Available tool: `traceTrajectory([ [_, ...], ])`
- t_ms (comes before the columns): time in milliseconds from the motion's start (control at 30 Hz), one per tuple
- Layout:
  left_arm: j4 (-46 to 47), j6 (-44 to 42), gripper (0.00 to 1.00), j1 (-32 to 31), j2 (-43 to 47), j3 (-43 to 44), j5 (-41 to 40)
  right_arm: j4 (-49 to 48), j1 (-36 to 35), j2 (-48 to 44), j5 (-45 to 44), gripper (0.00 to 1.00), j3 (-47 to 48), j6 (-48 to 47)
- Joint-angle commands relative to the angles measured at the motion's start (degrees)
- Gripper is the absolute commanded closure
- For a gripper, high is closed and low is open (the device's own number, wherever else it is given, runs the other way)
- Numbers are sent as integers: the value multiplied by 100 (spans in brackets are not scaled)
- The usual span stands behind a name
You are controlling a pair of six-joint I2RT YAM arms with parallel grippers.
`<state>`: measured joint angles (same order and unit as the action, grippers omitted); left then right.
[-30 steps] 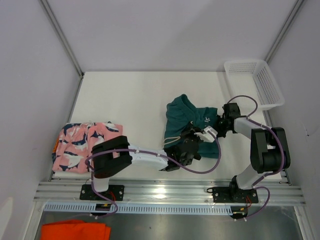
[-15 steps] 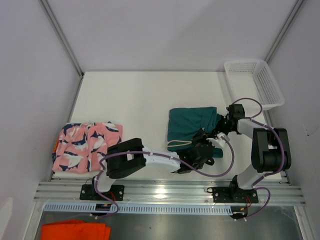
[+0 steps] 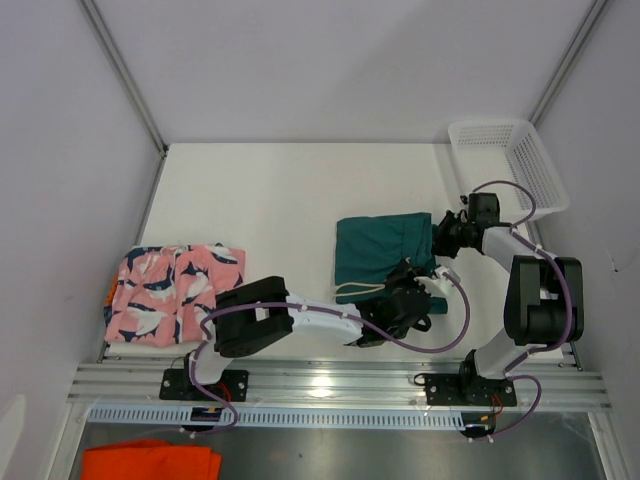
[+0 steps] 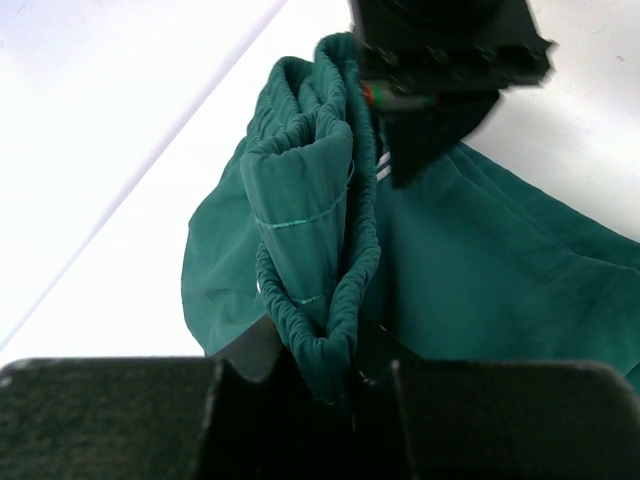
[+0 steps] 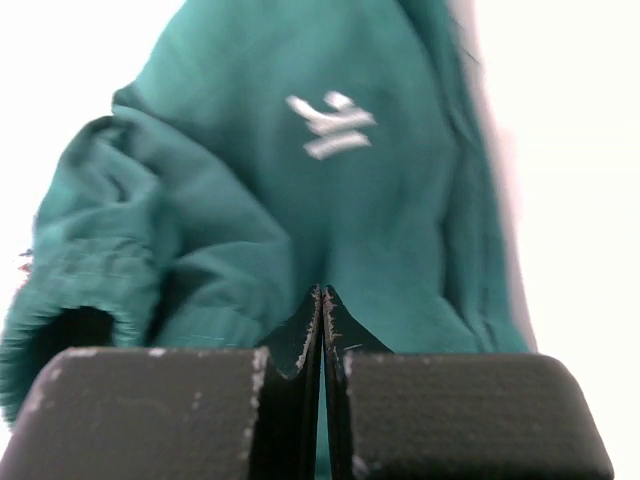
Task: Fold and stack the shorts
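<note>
The plain teal shorts (image 3: pixel 383 248) lie folded at mid-right of the table. My left gripper (image 3: pixel 412 290) is shut on their bunched elastic waistband at the near right corner; the left wrist view shows the band (image 4: pixel 305 230) pinched between the jaws (image 4: pixel 322 358). My right gripper (image 3: pixel 446 234) is shut and empty at the right edge of the same shorts (image 5: pixel 330 190). The pink shark shorts (image 3: pixel 175 288) lie folded at the near left, on top of a printed garment that shows only a dark and orange edge (image 3: pixel 111 294).
A white mesh basket (image 3: pixel 512 165) stands at the far right corner. A plain orange cloth (image 3: pixel 150 462) lies below the table's front rail. The right gripper body (image 4: pixel 445 60) shows at the top of the left wrist view.
The raised teal flap has been laid down, and the shorts now lie flatter and folded. My right gripper has moved up and slightly away. The left gripper has shifted right and now holds still.
</note>
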<state>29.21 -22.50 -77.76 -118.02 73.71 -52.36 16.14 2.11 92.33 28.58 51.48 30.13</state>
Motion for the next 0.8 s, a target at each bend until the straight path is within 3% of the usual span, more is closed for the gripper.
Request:
traceTrajectory([
  [0,155,-34,100,-29,-72,301,-81,-128,18,-155,376,100,441,142],
  [267,77,-62,98,-29,-116,398,-99,-576,9,126,1157,100,696,309],
  [367,-82,78,81,-20,-125,521,76,-857,9,363,1395,100,784,406],
  [400,-230,149,68,-12,-125,582,138,-893,0,442,1457,100,836,406],
  [467,-433,376,55,41,-108,688,304,-946,-9,706,1667,100,1038,397],
  [567,-811,894,3,146,111,680,637,-929,-35,1057,1792,100,1328,318],
  [767,-1400,2195,1,559,1481,48,2200,-1129,9,1515,1897,99,1365,309],
])
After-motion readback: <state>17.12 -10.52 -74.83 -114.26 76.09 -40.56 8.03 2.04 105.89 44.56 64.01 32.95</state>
